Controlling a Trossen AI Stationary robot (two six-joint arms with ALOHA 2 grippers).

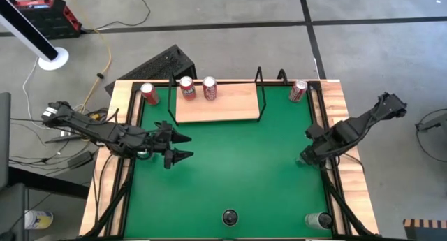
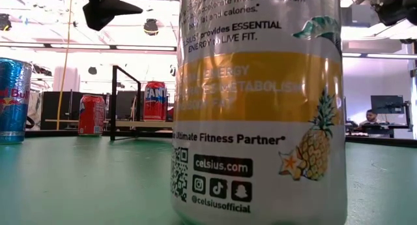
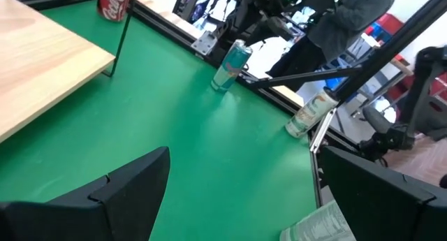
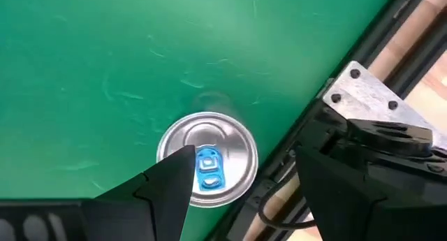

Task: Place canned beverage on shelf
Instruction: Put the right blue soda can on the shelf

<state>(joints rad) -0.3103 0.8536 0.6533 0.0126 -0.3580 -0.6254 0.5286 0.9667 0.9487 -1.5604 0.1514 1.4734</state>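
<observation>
Standing on the shelf [image 1: 216, 103] along the far edge of the green surface [image 1: 237, 171] are 2 red cans [image 1: 198, 88]. Another red can [image 1: 149, 93] sits off the shelf's left end and 1 more [image 1: 298, 91] off its right. Left claw [image 1: 184, 147] hovers wide open near the left edge, empty. Right claw [image 4: 237, 192] hangs open above a silver-topped can [image 4: 207, 159] by the right edge.

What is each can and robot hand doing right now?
Left gripper: open, empty.
Right gripper: open, over the blue-tab can.
Blue-tab can: upright, not held.
Left shelf can: upright on the shelf.
Right shelf can: upright on the shelf.
White can: upright on the table.
</observation>
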